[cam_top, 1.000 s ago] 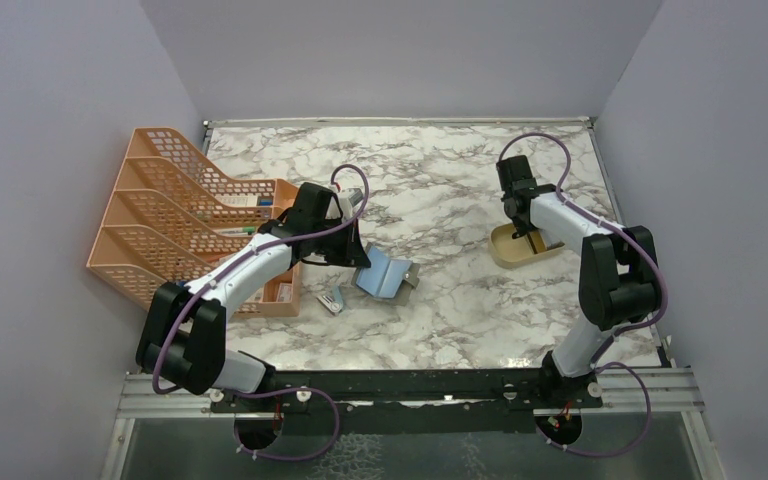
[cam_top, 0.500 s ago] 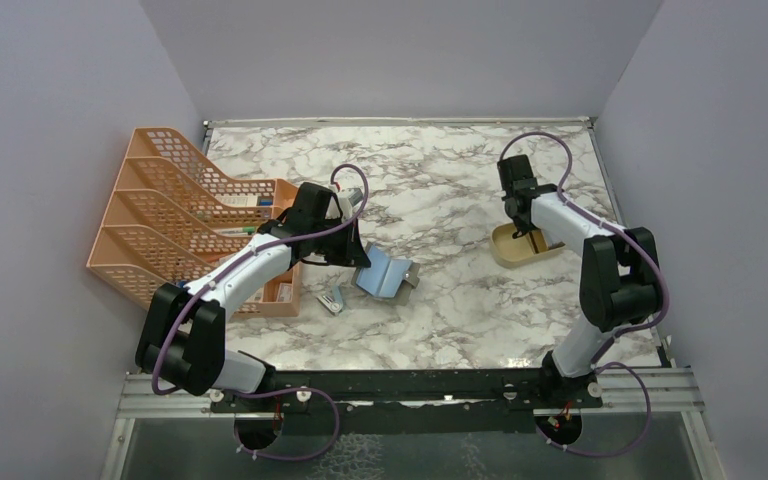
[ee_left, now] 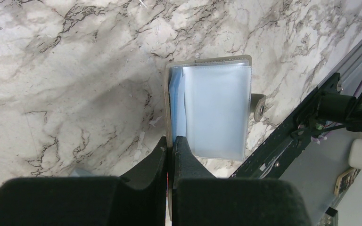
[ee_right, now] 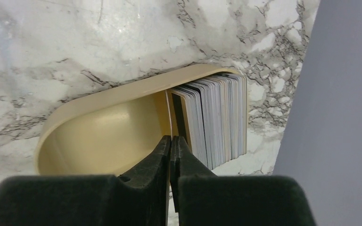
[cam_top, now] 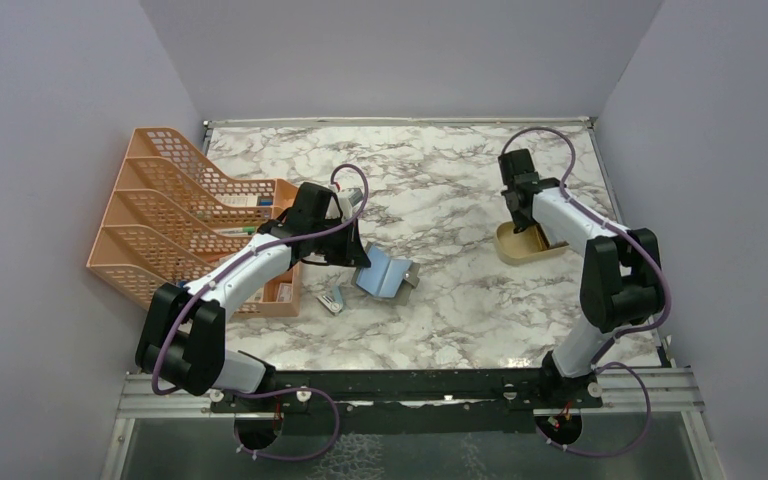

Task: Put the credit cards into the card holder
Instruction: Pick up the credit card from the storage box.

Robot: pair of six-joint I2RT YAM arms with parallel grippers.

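The card holder [cam_top: 385, 272] is held open above the marble, grey outside and light blue inside. In the left wrist view its clear pockets [ee_left: 217, 108] face up and the snap tab [ee_left: 259, 106] sticks out at the right. My left gripper [ee_left: 171, 141] is shut on its grey cover edge; from above this gripper [cam_top: 358, 256] is at the holder's left side. Several credit cards [ee_right: 217, 117] stand on edge in the tan tray [ee_right: 99, 101]. My right gripper [ee_right: 171, 141] is shut on one thin card [ee_right: 168, 113], seen edge-on at the left of the stack. From above it [cam_top: 520, 222] is over the tray [cam_top: 508, 256].
An orange mesh file rack [cam_top: 175, 215] stands at the left, close behind my left arm. A small grey-blue object [cam_top: 333, 298] lies just left of the holder. The right wall [ee_right: 339, 94] is close beside the tray. The black front rail [ee_left: 301, 127] runs near the holder.
My right gripper has shifted slightly right over the tray. The left arm and the card holder have not moved.
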